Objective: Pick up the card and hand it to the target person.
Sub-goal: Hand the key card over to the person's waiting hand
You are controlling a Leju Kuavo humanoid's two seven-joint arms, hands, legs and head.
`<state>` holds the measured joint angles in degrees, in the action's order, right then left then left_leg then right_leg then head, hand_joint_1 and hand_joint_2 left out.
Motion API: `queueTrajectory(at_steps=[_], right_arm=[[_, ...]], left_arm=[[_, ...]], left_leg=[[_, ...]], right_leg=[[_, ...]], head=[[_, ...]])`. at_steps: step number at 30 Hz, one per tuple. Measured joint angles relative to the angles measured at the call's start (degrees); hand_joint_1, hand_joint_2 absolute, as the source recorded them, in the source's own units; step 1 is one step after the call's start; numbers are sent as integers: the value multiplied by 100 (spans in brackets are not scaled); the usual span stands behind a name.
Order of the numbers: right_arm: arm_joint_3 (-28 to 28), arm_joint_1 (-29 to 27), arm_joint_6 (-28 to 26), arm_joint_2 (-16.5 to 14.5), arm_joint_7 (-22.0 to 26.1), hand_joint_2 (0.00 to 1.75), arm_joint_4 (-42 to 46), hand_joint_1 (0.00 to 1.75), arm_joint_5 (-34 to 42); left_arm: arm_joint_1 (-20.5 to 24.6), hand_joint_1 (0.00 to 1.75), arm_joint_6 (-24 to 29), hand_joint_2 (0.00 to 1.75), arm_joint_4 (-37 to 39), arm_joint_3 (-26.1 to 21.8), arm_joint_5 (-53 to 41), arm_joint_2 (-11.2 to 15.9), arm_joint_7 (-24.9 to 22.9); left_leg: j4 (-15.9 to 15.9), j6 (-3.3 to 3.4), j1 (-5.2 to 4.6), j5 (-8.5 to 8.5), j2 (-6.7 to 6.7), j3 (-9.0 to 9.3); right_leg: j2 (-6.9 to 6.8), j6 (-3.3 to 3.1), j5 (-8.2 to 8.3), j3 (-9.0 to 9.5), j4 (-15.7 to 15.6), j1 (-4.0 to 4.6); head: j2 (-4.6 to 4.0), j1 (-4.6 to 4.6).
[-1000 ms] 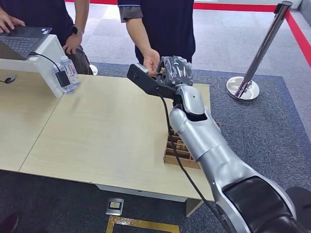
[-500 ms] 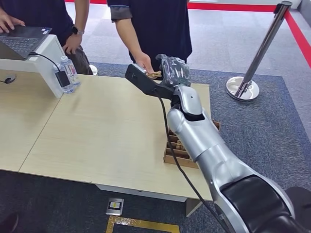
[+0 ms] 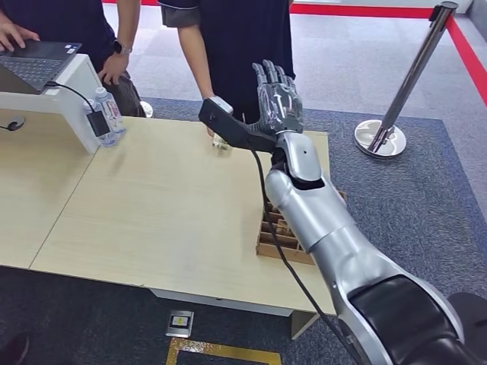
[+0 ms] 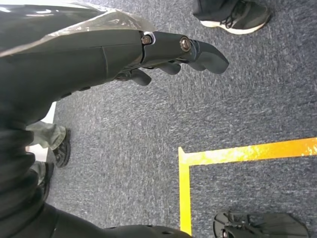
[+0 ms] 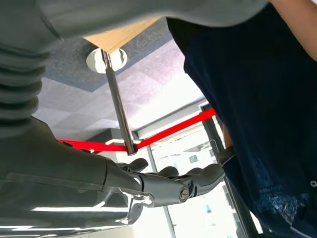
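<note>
Right hand raised over the far edge of the bench, fingers straight up and spread, nothing in it; right wrist view agrees, the right hand is stretched flat and empty. A black camera bracket sticks out from the wrist toward the person in the dark shirt standing just behind the bench. That person's arm reaches down to the bench edge, and their hand is mostly hidden behind the bracket; something pale sits at the fingertips there, cannot tell whether it is the card, too small and blocked. Left hand hangs low over grey carpet, fingers extended and apart, holding nothing; yellow floor tape and a shoe nearby. Brown slotted cardboard tray on the bench right edge, partly covered by the silver forearm. Second person at far left with a laptop on a white stand; water bottle just beside the stand. Chrome stanchion with red belt on the floor at right, well apart from the bench.
</note>
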<state>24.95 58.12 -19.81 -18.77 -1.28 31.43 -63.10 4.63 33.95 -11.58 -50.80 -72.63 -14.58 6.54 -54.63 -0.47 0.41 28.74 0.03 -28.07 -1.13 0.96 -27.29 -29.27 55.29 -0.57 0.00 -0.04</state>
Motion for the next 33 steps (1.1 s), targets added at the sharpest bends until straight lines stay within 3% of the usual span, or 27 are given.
queueTrajectory(at_steps=[3,6,9,11,13,15,19,22,24,26,29,33], right_arm=[[-4,-305,-221,263,-1,0,432,0,-155],[-141,-983,-733,764,-118,0,1285,0,-407],[-666,-2124,-1481,1327,-103,0,2584,0,-655],[-1371,-3091,-1864,1516,412,0,3637,0,-521],[-2292,-3996,-2017,1509,1218,0,4646,0,-159],[-3091,-4617,-2045,1449,1695,0,5369,0,86],[-4083,-5252,-2046,1289,1902,0,6313,0,323],[-5141,-5789,-2002,935,2312,0,6832,0,1859],[-6098,-6156,-1910,688,2688,0,6897,0,3014],[-6925,-6294,-1863,533,2942,0,6656,0,3382],[-7935,-6164,-1927,530,3001,0,5696,0,3187],[-8828,-5839,-1990,865,2541,0,3741,0,2696]], left_arm=[[0,0,-1,175,0,-13,56,-1,-35],[-7,0,19,175,1,-56,148,-8,-39],[-44,0,69,175,2,-121,240,-22,-28],[-81,0,107,175,3,-155,288,-32,-18],[-104,0,131,175,6,-184,314,-41,-7],[-109,0,139,175,9,-210,324,-51,1],[-91,0,131,175,13,-251,305,-58,2],[-95,0,99,175,13,-255,257,-68,2],[-112,0,92,175,13,-258,240,-73,-6],[-100,0,87,175,13,-261,230,-73,-33],[-61,0,77,175,13,-262,231,-78,-88],[-58,0,92,175,13,-264,267,-84,-134]], left_leg=[[-2,0,0,0,-2,1],[-5,4,0,2,-10,2],[-6,14,1,10,-26,1],[-6,21,1,19,-31,-4],[-5,24,0,28,-31,-10],[-3,23,0,33,-25,-13],[-2,19,0,34,-8,-1],[-2,22,6,30,-34,4],[2,15,6,36,-37,1],[6,11,6,45,-10,6],[6,20,6,48,4,19],[4,26,5,43,4,28]], right_leg=[[0,1,1,2,-3,0],[0,6,3,10,-15,0],[-2,12,2,20,-28,0],[-3,17,-1,19,-32,-1],[-3,21,-6,16,-33,-1],[-3,22,-9,11,-33,-1],[0,19,-13,4,-34,0],[-9,30,-22,25,-37,3],[-12,26,-22,31,-34,3],[1,18,-19,29,-32,2],[10,20,-22,36,-36,2],[10,24,-17,41,-37,-2]], head=[[0,-1],[0,0],[0,1],[0,5],[0,8],[0,8],[0,8],[0,9],[0,8],[0,3],[0,3],[0,4]])
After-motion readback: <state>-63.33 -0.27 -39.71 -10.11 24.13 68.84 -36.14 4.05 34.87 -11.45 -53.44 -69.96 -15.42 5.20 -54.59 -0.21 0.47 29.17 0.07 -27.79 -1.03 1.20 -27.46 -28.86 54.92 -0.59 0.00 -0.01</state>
